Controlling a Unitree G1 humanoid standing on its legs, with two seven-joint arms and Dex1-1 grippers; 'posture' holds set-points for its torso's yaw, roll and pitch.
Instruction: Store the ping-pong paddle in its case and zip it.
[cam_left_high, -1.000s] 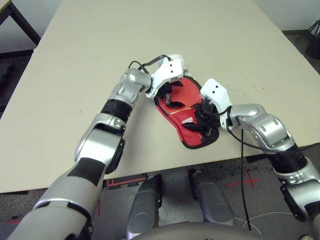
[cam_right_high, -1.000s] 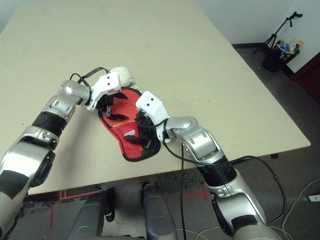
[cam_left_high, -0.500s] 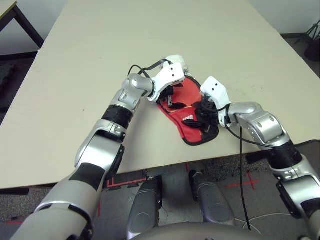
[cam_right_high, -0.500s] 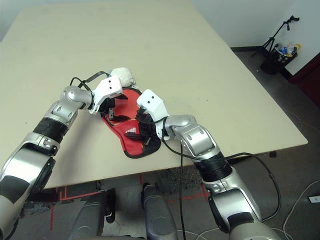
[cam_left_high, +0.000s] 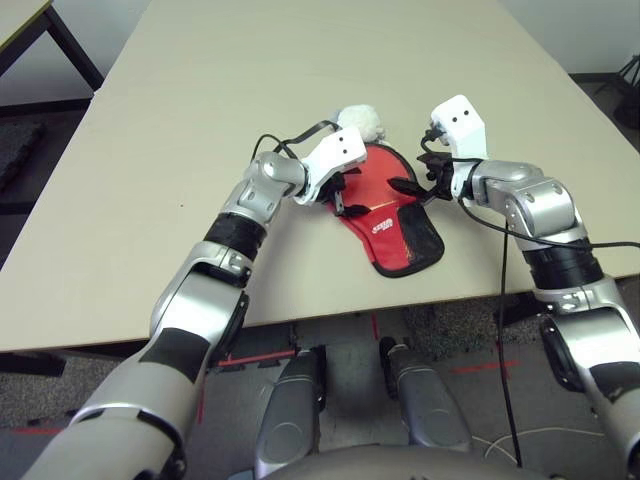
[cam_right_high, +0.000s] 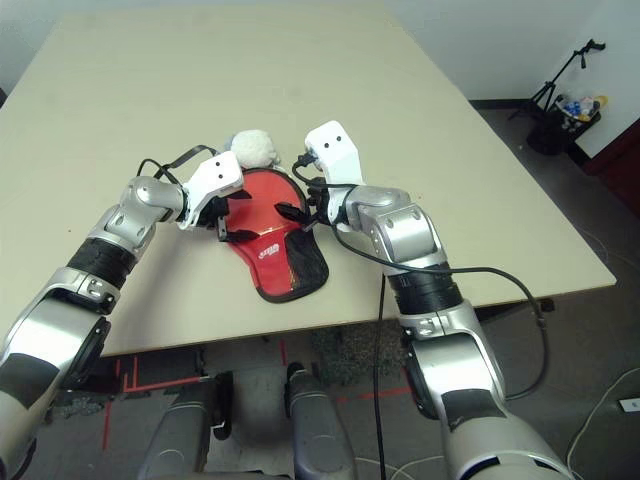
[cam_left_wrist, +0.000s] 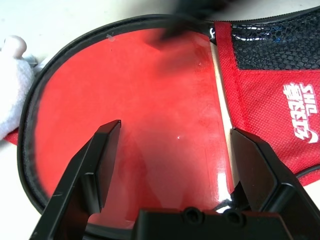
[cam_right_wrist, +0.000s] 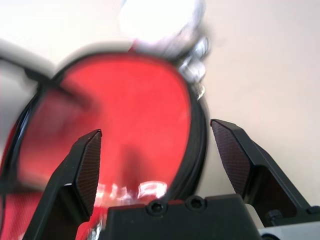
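The red case (cam_left_high: 390, 215) lies flat near the front edge of the table (cam_left_high: 250, 90), and the paddle's (cam_left_wrist: 150, 125) red face shows through its clear side. A fluffy pom-pom (cam_left_high: 361, 121) sits just behind it. The left gripper (cam_left_high: 345, 195) and the right gripper (cam_left_high: 415, 185) both hang over the case, fingers spread wide and holding nothing.

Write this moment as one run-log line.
left hand: open, over red paddle-shaped fabric case | right hand: open, at case's far edge | grey-white pom-pom: beside case | table
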